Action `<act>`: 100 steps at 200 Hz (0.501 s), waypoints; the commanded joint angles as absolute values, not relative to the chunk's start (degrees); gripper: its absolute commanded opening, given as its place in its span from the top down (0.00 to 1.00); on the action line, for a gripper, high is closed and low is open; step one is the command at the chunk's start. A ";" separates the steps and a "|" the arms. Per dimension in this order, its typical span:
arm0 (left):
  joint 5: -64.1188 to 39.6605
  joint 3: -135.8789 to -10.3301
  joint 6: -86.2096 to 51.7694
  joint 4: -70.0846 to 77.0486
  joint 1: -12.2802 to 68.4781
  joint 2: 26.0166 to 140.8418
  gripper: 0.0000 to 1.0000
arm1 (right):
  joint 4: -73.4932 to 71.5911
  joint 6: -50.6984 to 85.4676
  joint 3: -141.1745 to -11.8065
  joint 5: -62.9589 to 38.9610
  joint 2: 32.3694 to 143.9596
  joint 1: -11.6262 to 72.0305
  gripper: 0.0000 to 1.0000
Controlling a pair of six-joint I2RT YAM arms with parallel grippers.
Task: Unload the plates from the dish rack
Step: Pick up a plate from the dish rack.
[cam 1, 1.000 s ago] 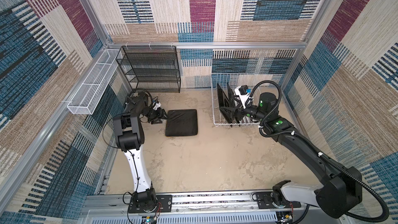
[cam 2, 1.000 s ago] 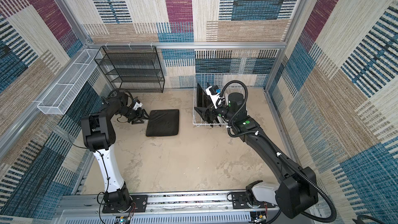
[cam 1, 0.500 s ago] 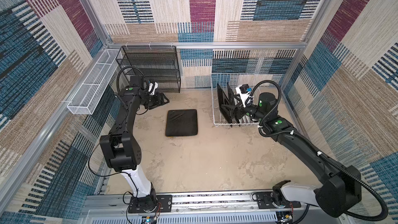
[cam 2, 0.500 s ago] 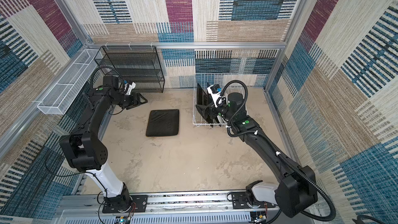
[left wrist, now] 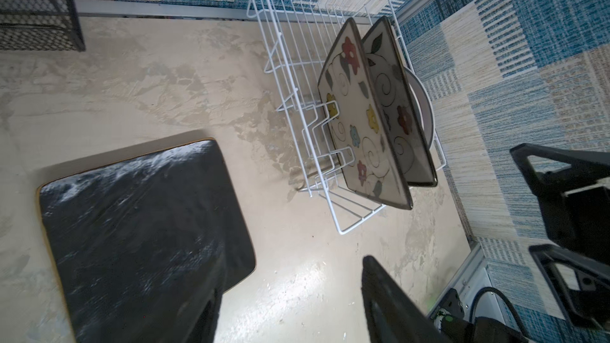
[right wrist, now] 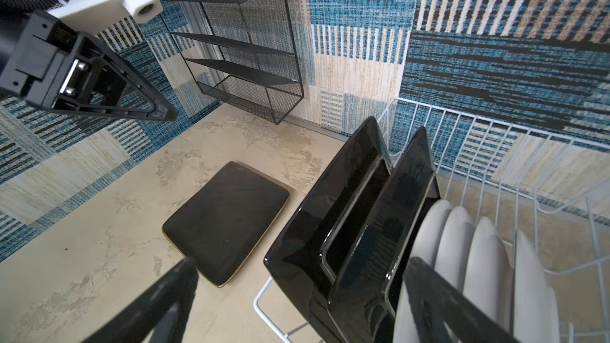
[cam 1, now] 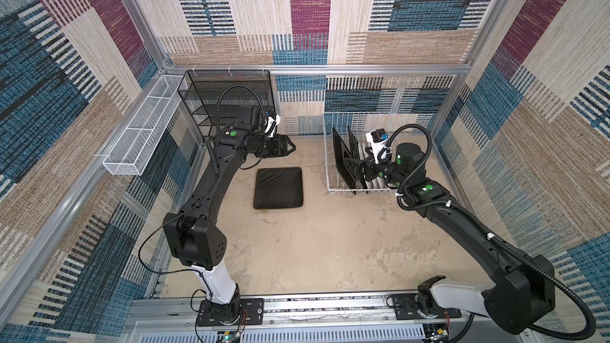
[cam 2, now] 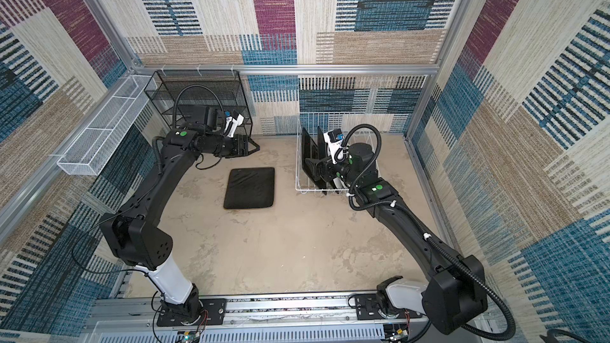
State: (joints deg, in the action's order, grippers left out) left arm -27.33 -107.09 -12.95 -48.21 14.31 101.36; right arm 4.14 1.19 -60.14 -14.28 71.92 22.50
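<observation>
The white wire dish rack stands at the back right. Two black-backed square plates stand upright in it, their flowered cream faces showing in the left wrist view. Several round white plates stand behind them. My right gripper is open, its fingers straddling both square plates without clamping them. Another square plate lies black side up on the table. My left gripper hovers open and empty behind that plate.
A black mesh shelf unit stands at the back left, close behind my left wrist. A long white mesh basket hangs on the left wall. Patterned walls enclose the table on three sides.
My left arm has lifted away from the flat plate and swung up and back toward the black shelf, jaws slightly wider. The right arm has stayed at the rack.
</observation>
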 commanded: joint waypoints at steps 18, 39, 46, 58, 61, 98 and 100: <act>-29.52 -109.28 -22.45 -43.32 17.83 104.70 0.34 | 6.09 1.69 -60.26 -10.76 71.40 22.41 0.00; -29.01 -111.16 -24.33 -42.54 19.94 107.22 0.34 | 7.65 1.27 -60.56 -9.99 71.42 22.08 0.00; -28.77 -111.88 -24.90 -42.59 20.48 108.12 0.34 | 7.91 1.19 -60.56 -9.91 71.24 21.87 0.00; -29.12 -113.28 -25.51 -42.59 21.43 109.80 0.34 | 8.26 1.21 -60.32 -10.04 70.91 21.44 0.00; -29.17 -113.63 -25.71 -42.59 21.71 110.23 0.34 | 8.34 1.19 -60.23 -10.14 70.72 21.30 0.00; -29.33 -117.98 -26.81 -42.55 24.62 115.37 0.34 | 8.14 2.36 -58.79 -12.62 68.96 18.73 0.00; -29.41 -118.20 -26.87 -42.61 24.74 115.68 0.34 | 8.14 2.46 -58.67 -12.82 68.88 18.55 0.00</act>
State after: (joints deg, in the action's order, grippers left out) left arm -28.75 -115.83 -24.71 -43.59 23.55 113.30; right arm 8.38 1.43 -59.48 -11.03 69.91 19.94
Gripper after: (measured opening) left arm 0.657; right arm 0.998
